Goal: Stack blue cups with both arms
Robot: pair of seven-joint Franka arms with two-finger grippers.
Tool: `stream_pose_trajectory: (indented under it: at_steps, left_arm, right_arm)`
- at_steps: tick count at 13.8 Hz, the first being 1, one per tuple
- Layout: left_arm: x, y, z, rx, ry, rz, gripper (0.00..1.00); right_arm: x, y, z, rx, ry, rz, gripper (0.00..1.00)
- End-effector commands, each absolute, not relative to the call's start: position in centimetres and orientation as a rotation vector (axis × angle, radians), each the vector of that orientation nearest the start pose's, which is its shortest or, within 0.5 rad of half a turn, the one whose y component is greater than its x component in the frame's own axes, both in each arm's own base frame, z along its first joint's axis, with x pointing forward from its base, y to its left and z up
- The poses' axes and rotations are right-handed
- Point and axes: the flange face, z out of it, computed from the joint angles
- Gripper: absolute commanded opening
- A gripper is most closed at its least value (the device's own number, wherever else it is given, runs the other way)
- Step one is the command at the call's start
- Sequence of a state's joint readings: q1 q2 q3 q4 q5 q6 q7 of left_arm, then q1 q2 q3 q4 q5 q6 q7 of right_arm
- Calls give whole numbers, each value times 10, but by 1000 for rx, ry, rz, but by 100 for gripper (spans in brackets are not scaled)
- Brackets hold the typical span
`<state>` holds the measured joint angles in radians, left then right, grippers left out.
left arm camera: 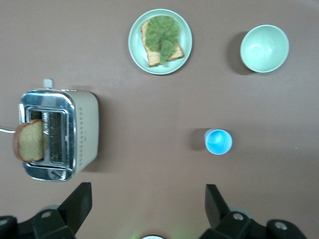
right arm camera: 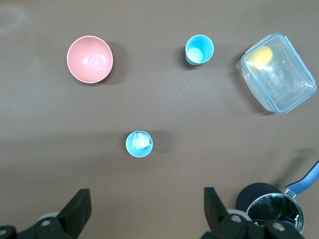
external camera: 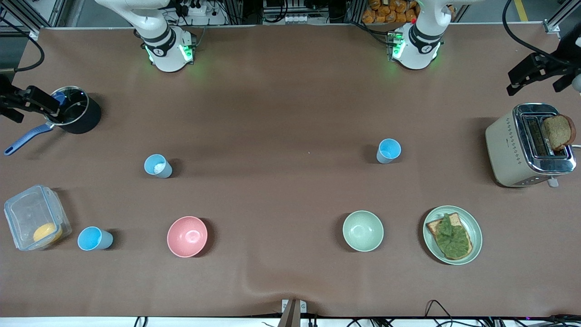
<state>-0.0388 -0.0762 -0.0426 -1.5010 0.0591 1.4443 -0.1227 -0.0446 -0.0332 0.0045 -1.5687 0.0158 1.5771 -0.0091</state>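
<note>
A: What does the surface look like?

B: A wide brown table cover (external camera: 281,104), matte, with a small ripple at the edge nearest the front camera. Along the top of the front view stand both arm bases with green lights, and past them aluminium framing, cables and a stack of orange packets.

A: Where are the blue cups?

B: Both stand upright and well apart. The cup with the white wad (external camera: 158,165) is toward the right arm's end, farther from the front camera than the pink bowl (external camera: 187,236). The empty pale-blue cup (external camera: 388,151) is toward the left arm's end, farther from the camera than the green bowl (external camera: 362,230).

A: And the grippers?

B: The right gripper (right arm camera: 144,211) hangs over the saucepan (external camera: 72,110) at its end of the table, fingers spread wide, holding nothing; its wrist view looks down on the wad cup (right arm camera: 139,144). The left gripper (left arm camera: 148,204) hangs above the toaster (external camera: 529,144), jaws wide apart too, empty; its view shows the empty cup (left arm camera: 218,141).

A: Anything else lying about?

B: A brighter blue cup (external camera: 94,238) beside a clear lidded box (external camera: 35,217) with something yellow in it, a plate (external camera: 472,225) with green-topped toast, and a slice of bread (external camera: 558,131) sticking out of the toaster.
</note>
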Motion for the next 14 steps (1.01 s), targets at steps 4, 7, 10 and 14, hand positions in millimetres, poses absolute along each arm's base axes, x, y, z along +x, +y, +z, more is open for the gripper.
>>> stream_pose_trajectory:
  at_steps: [4, 7, 10, 14]
  left_arm:
    - [520, -27, 679, -3051, -52, -25, 100]
    - [519, -23, 679, -3053, 16, -16, 100]
    - [516, -28, 684, -3070, 30, -22, 100]
    - [515, -23, 688, -3095, 9, -32, 100]
  right_arm:
    - [548, -19, 647, -3122, 33, -56, 100]
    - [548, -16, 646, -3122, 30, -51, 100]
    - [548, -14, 644, -3122, 18, -41, 100]
    - [545, -15, 641, -3122, 20, -3, 100]
